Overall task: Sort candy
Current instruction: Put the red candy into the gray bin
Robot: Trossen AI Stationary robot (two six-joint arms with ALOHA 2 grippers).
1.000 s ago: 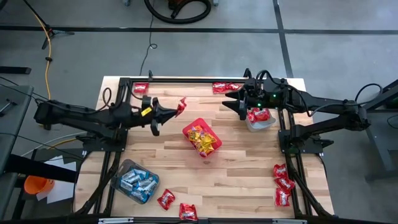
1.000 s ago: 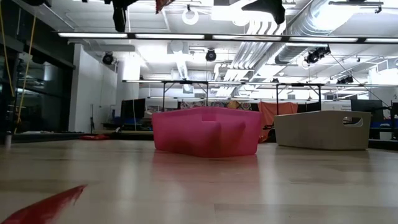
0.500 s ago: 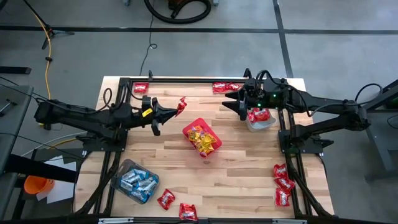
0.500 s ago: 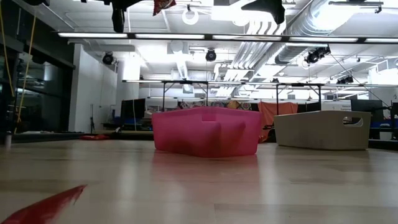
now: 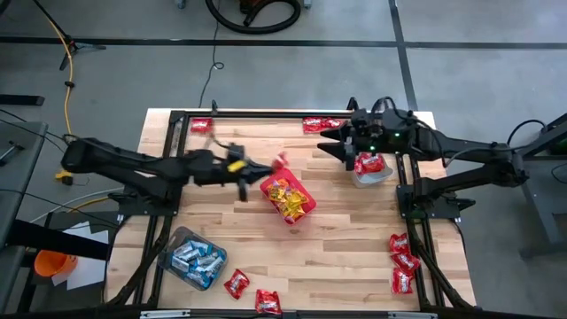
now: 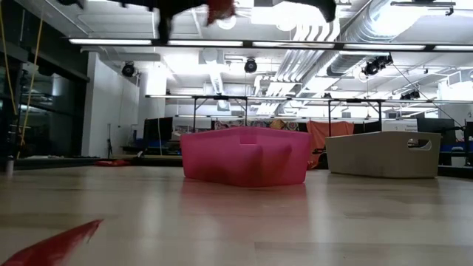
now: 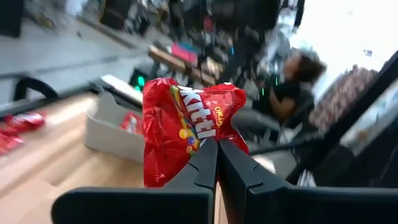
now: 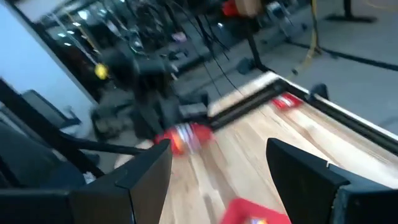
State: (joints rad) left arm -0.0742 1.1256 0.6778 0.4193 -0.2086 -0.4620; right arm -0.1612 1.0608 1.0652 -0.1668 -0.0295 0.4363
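My left gripper (image 5: 271,168) is shut on a shiny red candy packet (image 7: 186,124), held high over the table just left of the red square bin (image 5: 288,197), which holds yellow candy. In the low view the packet (image 6: 220,9) shows at the top edge. My right gripper (image 5: 341,146) hangs open and holds nothing, above the table by the grey tub (image 5: 370,170), which holds red candy. A clear tub (image 5: 190,257) at the near left holds blue-and-white candy. My left gripper pinches the red packet's edge (image 7: 211,138) between its two fingertips. The fingers lie level and come from the table's left. The packet sticks out beyond the fingertips, crumpled, lifted clear of the table.
Loose red packets lie at the far edge (image 5: 201,125) (image 5: 321,124), at the near edge (image 5: 236,283) (image 5: 267,301), and in a cluster at the near right (image 5: 403,261). Bare wood lies between the bins. One red packet (image 6: 55,247) lies close to the low camera.
My left gripper has gone toward the table's right edge with the red packet, from left of the table's middle to just beside the red bin, staying shut and level. The packet stays clear of the table.
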